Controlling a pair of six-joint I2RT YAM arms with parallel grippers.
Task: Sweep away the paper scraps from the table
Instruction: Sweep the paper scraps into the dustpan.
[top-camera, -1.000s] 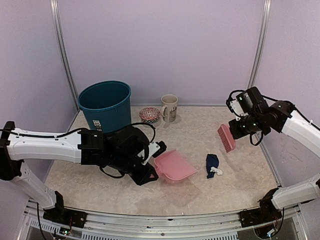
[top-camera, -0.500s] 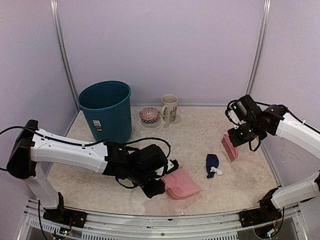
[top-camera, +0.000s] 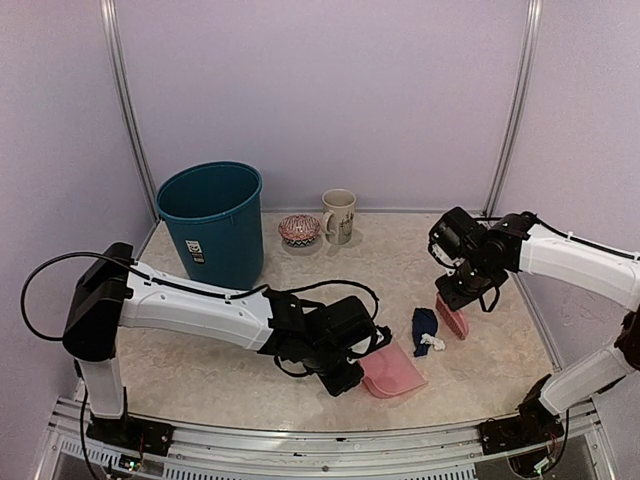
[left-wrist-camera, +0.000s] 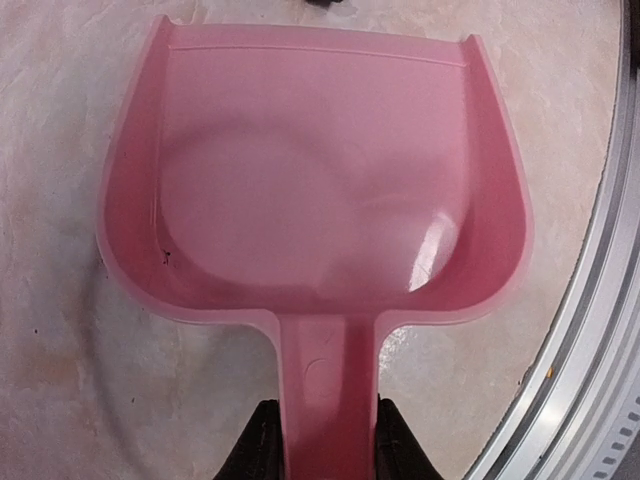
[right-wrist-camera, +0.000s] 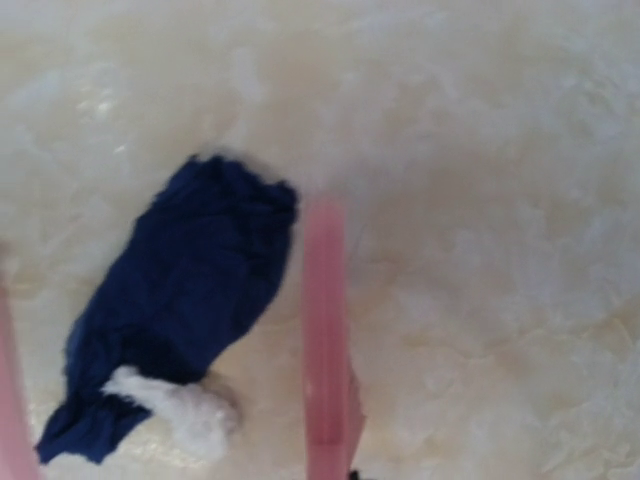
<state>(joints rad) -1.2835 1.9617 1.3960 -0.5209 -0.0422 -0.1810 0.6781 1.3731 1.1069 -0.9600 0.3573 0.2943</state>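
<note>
While the right end effector (top-camera: 456, 297) clamps the brush (top-camera: 452, 319), scraps (top-camera: 424, 329) lie beside it.

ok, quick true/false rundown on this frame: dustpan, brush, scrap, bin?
1. The left hand grips the dustpan by its handle. True.
2. The dustpan already has scraps in it. False: it is empty in the left wrist view.
3. The navy scrap lies on the table between dustpan and brush. True.
4. The bin is tipped on its side. False: it stands upright at the back left.
5. The right hand is open and empty. False: it is shut on the brush, which is down beside the scrap.
</note>
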